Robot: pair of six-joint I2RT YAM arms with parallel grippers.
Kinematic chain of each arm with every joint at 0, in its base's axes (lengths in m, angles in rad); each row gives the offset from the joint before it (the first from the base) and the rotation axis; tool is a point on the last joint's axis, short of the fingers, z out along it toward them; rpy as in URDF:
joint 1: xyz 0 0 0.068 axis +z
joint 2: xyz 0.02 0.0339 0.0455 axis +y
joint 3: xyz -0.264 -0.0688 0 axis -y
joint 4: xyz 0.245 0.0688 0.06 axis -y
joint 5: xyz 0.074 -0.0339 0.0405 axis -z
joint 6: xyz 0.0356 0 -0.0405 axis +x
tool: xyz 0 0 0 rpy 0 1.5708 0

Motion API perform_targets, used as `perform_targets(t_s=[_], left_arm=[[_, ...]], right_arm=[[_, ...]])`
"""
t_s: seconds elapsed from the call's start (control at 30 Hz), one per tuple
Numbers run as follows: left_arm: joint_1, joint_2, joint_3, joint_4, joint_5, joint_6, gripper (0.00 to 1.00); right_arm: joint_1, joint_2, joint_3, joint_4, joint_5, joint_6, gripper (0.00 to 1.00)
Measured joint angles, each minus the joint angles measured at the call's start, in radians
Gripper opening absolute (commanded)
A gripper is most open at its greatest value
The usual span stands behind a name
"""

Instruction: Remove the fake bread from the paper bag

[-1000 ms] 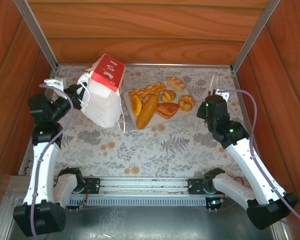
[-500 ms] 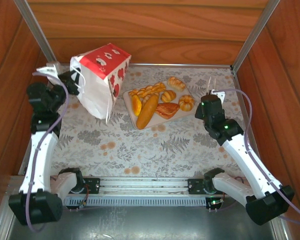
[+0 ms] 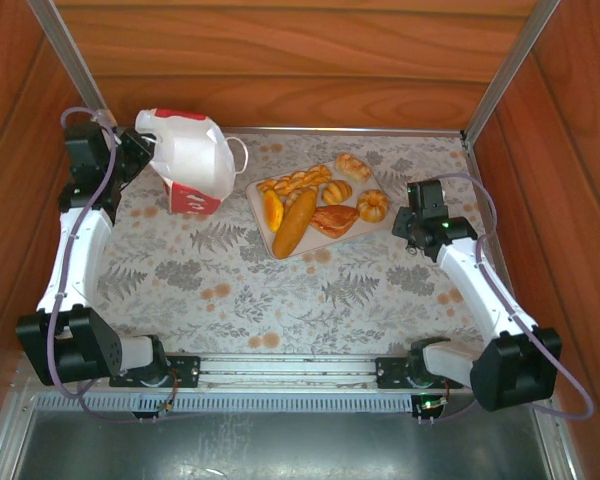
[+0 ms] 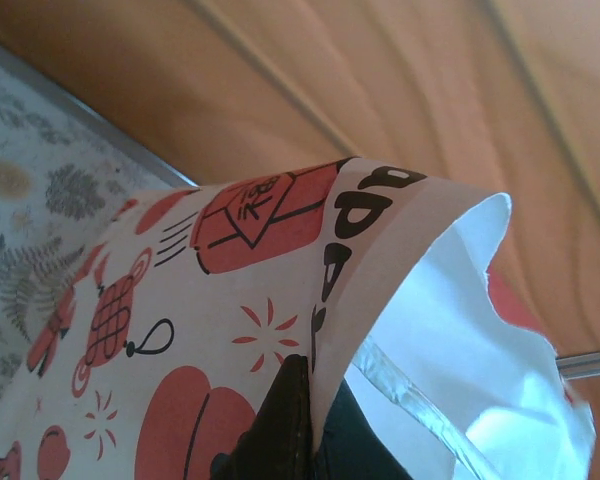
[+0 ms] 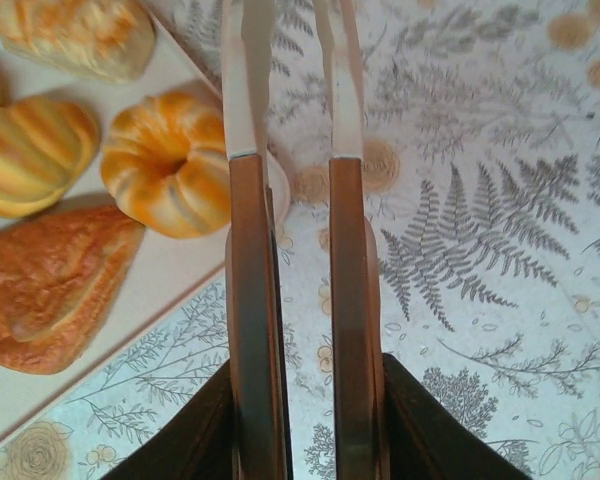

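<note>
Left of the tray (image 3: 258,192), up toward the back wall, the paper bag (image 3: 195,160) sits with its red band low on the tabletop (image 3: 280,290) and its white top leaning toward the left claw (image 4: 325,385), which is pinched tight on the bag's rim, one finger outside the printed paper and the other inside the mouth. The fake bread (image 3: 295,222) lies on the tray itself, several glossy golden pieces packed close together. What I can see inside the bag is bare white paper, though its bottom is hidden from me. The right claw (image 5: 285,20) hangs just off the tray's right edge, beside the round bun (image 5: 170,160), its fingers a narrow gap apart with nothing between them. To me the emptying looks finished, or nearly. The next move calls for settling the bag steady on its base left of the tray, then letting go of the rim gently so it doesn't tip.
</note>
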Motion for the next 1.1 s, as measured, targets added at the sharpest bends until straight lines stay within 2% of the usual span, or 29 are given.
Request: perform_targets(t_s=[0.27,0.5,0.57,0.83,0.93,1.03,1.1], left_arm=[[0.0,0.163,0.058,-0.032,0.058,-0.061,0.0],[0.0,0.285,0.095,-0.059,0.093,-0.101,0.0],[0.0,0.307,0.118,-0.064,0.102,-0.105,0.08],[0.0,0.394,0.206,-0.067,0.156,-0.105,0.5],[0.0,0.394,0.211,-0.077,0.163,-0.104,0.65],[0.0,0.383,0.21,-0.096,0.156,-0.094,0.87],[0.0,0.362,0.205,-0.114,0.15,-0.083,0.96]], right_arm=[[-0.142,0.083,-0.054,0.023,-0.159,-0.019,0.34],[-0.182,0.106,-0.113,0.03,-0.225,-0.019,0.36],[-0.185,0.108,-0.122,0.037,-0.239,-0.018,0.36],[-0.194,0.172,-0.142,0.054,-0.281,-0.011,0.37],[-0.195,0.185,-0.152,0.058,-0.291,-0.004,0.4],[-0.196,0.193,-0.161,0.059,-0.3,0.007,0.42],[-0.196,0.205,-0.161,0.06,-0.307,0.013,0.44]])
